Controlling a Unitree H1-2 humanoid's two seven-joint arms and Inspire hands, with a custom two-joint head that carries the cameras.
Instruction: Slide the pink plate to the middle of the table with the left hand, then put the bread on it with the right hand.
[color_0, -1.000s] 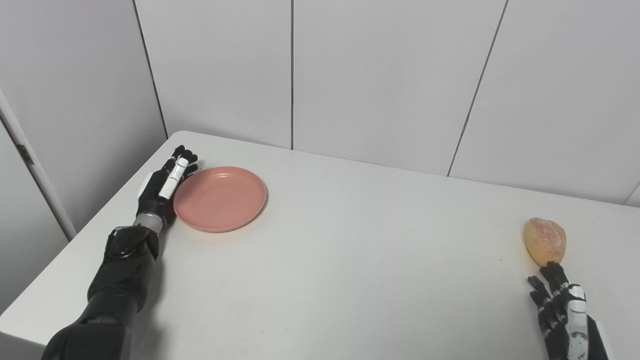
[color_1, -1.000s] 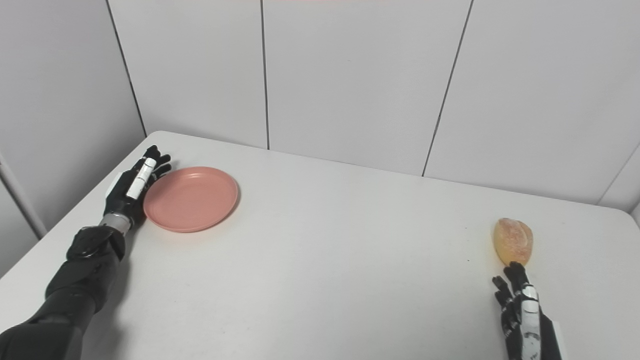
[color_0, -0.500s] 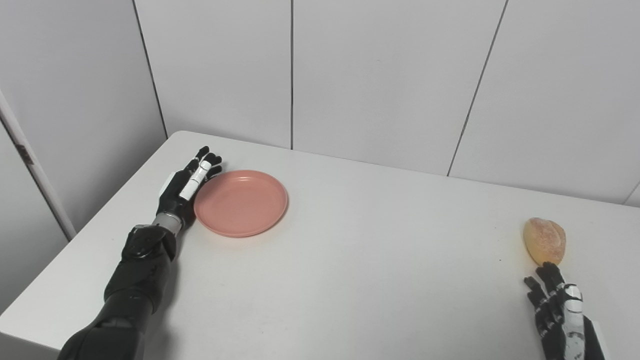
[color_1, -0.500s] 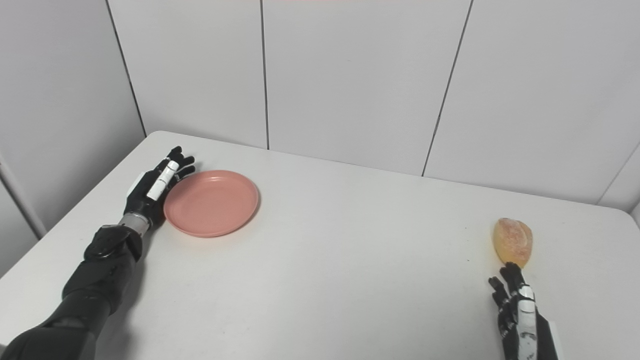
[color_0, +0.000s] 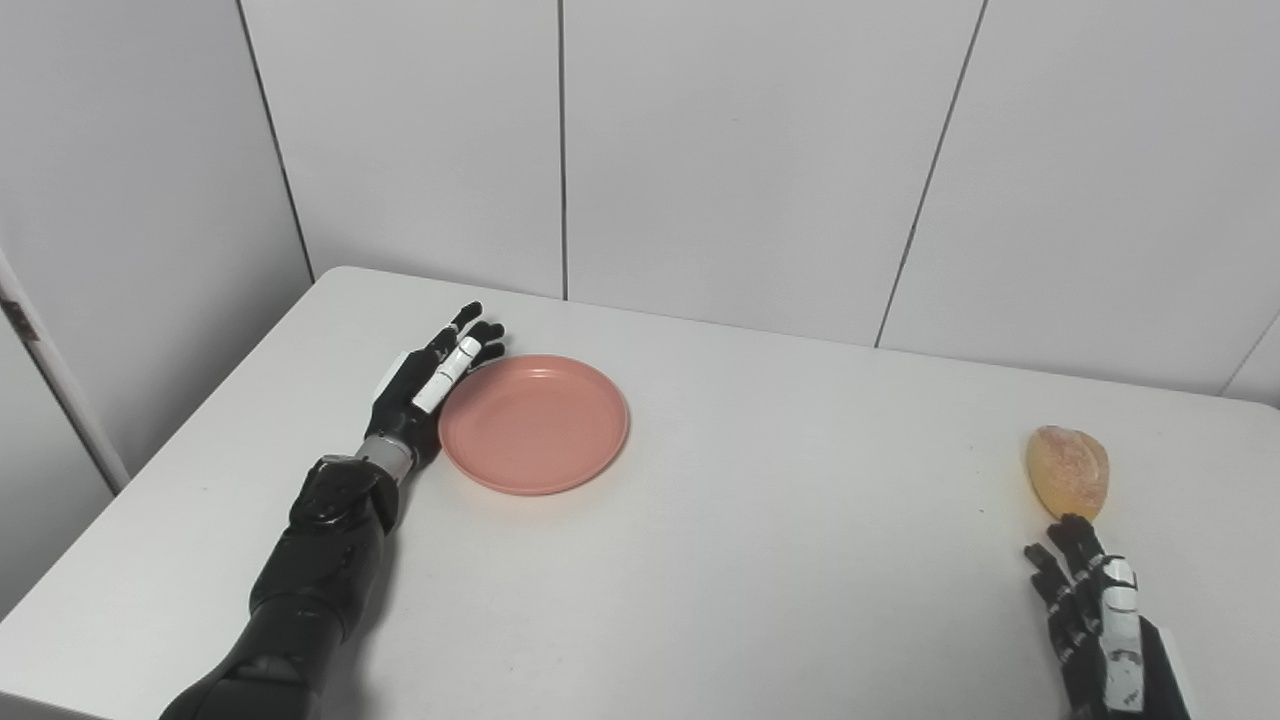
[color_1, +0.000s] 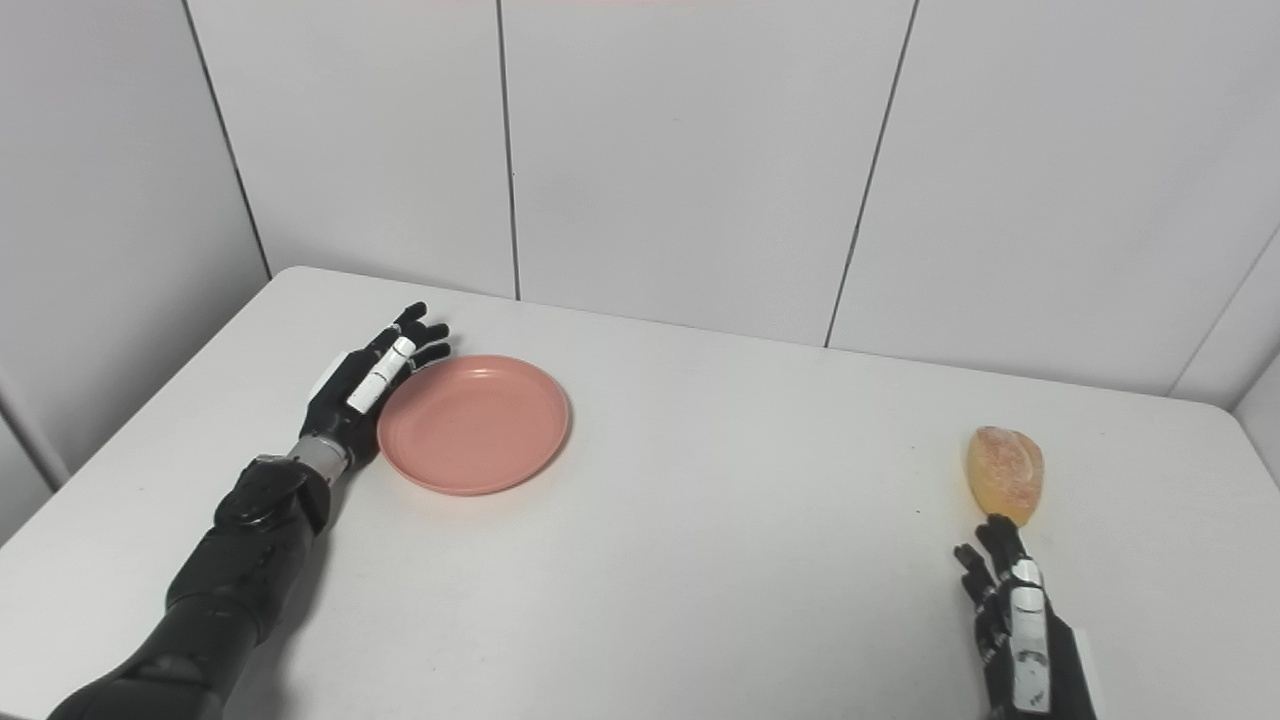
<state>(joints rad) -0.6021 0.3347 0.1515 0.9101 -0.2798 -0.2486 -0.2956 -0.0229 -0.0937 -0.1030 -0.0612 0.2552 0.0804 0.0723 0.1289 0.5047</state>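
Since a second ago the round pink plate (color_0: 534, 424) has slid right, pushed by the black left hand (color_0: 432, 380), flat and open against its left rim. Right eye view: golden bread roll (color_1: 1004, 472) lies far right; right hand (color_1: 1010, 620) open, empty. Keep pushing steadily, low.

plate (color_0: 535, 425) pink | bread (color_0: 1068, 472) golden-brown | table (color_0: 760, 560) white

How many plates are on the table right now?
1. The pink plate sits on the table's left half, its left rim against the open left hand. Nothing is on it; the bread lies far right. No other plate shows.
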